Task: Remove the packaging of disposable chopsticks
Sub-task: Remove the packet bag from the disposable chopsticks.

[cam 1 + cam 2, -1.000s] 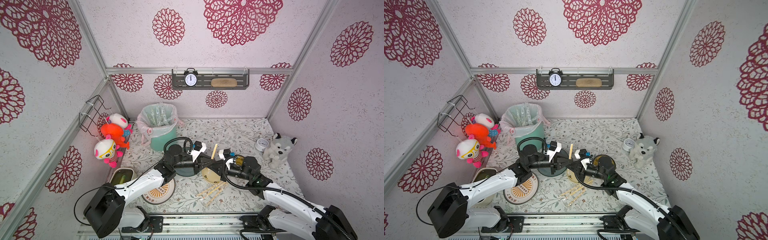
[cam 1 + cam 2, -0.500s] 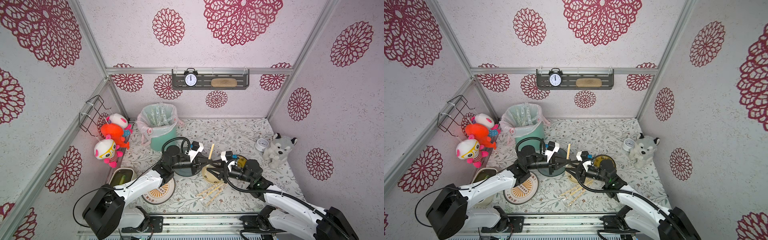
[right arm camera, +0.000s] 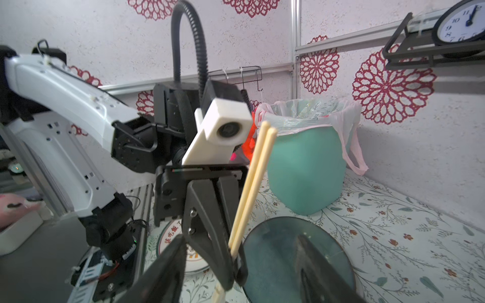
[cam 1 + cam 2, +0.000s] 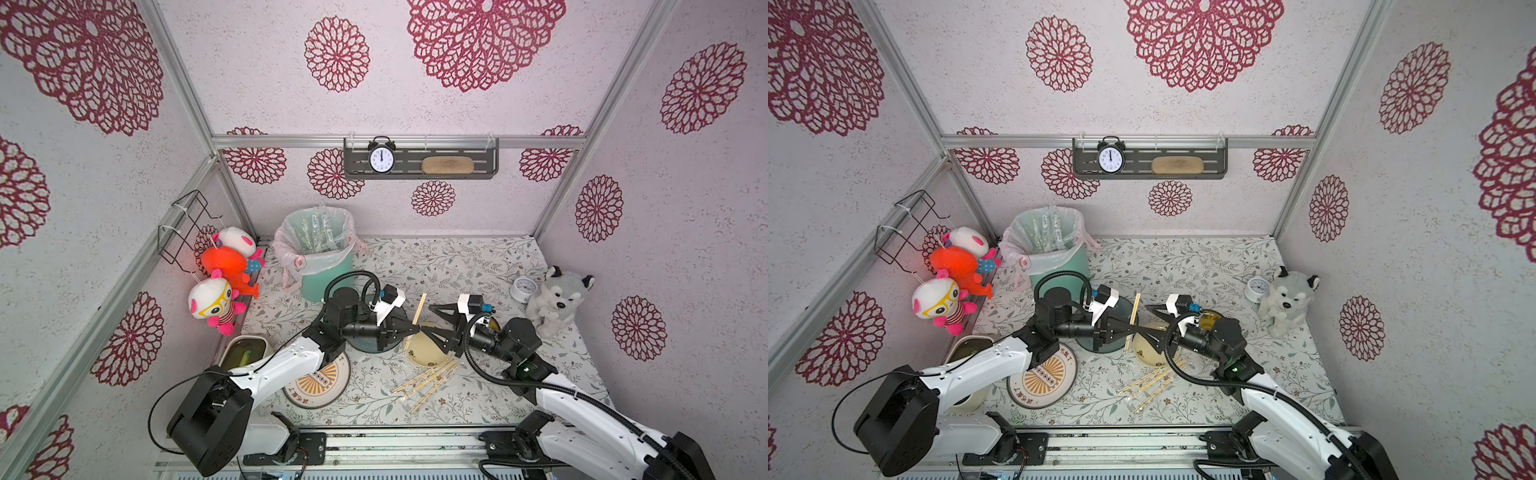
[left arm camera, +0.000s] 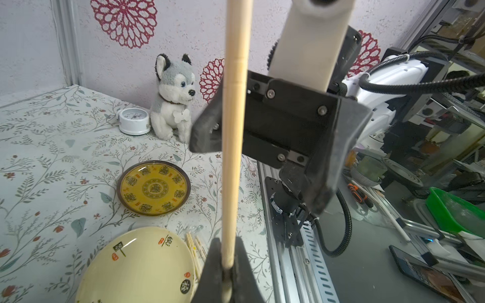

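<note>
**Far left, at the back of the bench [image 4: 436,266].** The green bin [image 4: 326,286] is lined with a thin pink bag. It holds the removed packaging [image 4: 316,232], clear crinkly sleeves standing on end.

**Centre.** My left gripper [image 4: 417,330] is clamped on the lower part of one pair of chopsticks [image 4: 420,308]. The pair leans a little off upright above the dark glassy plate [image 4: 365,345] and the cream plate [image 4: 424,358]. It is pale, smooth, straight wood, two slim sticks side by side. Neither wrist view shows a sleeve on it.

**Right of centre.** My right gripper [image 4: 425,318] faces the left one with its jaws wide apart and nothing in them. It is just beside the pair, and I cannot tell whether it touches.

**Nearer the front.** A heap of further chopsticks [image 4: 428,380] lies on the bench against the cream plate's rim. Glints of clear film suggest wrapping, but the detail is too small to be sure.

**Step in hand, as I judge it: taking hold of the bare pair higher up with the right gripper.**
- I bring the right gripper in and close it on the upper part of the pair.
- I keep the left gripper up and the sticks nearly upright.
- I part the left jaws up in the air, as the right gripper takes the pair.
</note>
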